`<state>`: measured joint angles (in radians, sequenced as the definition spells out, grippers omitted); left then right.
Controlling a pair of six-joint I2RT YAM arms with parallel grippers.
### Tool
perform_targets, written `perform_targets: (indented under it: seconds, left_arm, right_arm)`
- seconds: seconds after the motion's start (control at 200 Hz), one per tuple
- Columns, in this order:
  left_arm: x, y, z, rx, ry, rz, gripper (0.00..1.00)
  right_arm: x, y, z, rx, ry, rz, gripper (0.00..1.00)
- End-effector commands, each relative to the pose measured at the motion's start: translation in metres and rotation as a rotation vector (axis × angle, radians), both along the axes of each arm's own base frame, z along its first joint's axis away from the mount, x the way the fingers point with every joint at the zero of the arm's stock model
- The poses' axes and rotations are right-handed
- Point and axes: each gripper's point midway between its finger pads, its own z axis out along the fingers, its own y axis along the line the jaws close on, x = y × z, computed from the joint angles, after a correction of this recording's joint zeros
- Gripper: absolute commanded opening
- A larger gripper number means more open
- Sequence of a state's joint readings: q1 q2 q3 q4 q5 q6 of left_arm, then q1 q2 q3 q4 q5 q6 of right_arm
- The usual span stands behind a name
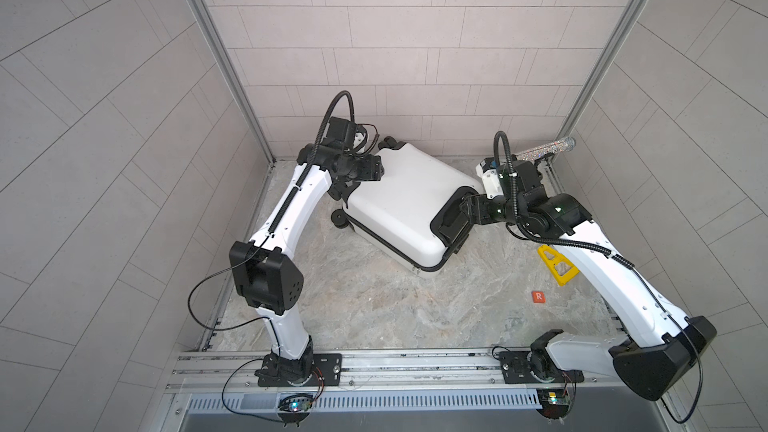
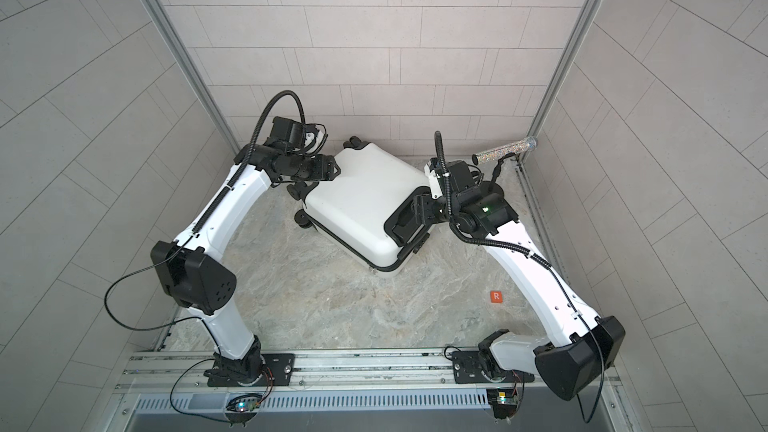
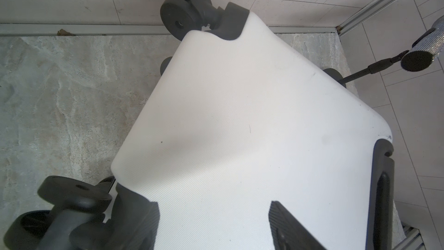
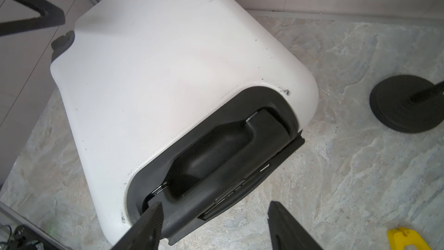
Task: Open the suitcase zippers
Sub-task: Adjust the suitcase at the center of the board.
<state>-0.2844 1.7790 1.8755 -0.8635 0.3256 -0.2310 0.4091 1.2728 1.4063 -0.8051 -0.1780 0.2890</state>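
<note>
Left gripper (image 3: pixel 213 203) and right gripper (image 4: pixel 215 204) both open, empty over the suitcase (image 1: pixel 403 197); I'd brace it with left, then work right down to the zippers (image 1: pixel 432 270), pulls not visible.

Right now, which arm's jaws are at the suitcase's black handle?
The right gripper, jaws open at that handle; the left gripper is by the wheels.

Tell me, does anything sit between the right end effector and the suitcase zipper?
Nothing visible does. The open right end effector hangs beside the suitcase's black handle, and the zipper band runs uncovered next to it.
</note>
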Motion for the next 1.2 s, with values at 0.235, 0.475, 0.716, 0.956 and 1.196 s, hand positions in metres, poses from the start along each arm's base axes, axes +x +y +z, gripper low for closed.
perform_targets:
  seconds: [0.235,0.475,0.716,0.956,1.196]
  left_arm:
    - [-0.081,0.021,0.001,0.080,0.079,-0.050,0.79]
    - [-0.107,0.026,-0.025,0.075,0.161,-0.061,0.80]
    - [-0.111,0.012,-0.026,-0.013,0.173,-0.095,0.80]
    - [-0.110,0.006,-0.031,-0.040,0.183,-0.111,0.80]
    - [-0.101,-0.005,-0.023,-0.090,0.191,-0.130,0.79]
  right_arm:
    - [-0.019,0.025,0.015,-0.216,-0.283,0.559,0.67]
    - [-0.061,0.034,-0.015,-0.464,-0.380,1.094,0.68]
    - [-0.064,0.007,-0.063,-0.808,-0.244,1.339,0.68]
    - [-0.027,0.025,-0.054,-0.918,-0.349,1.410,0.71]
    - [-0.011,0.024,-0.066,-0.974,-0.282,1.488,0.71]
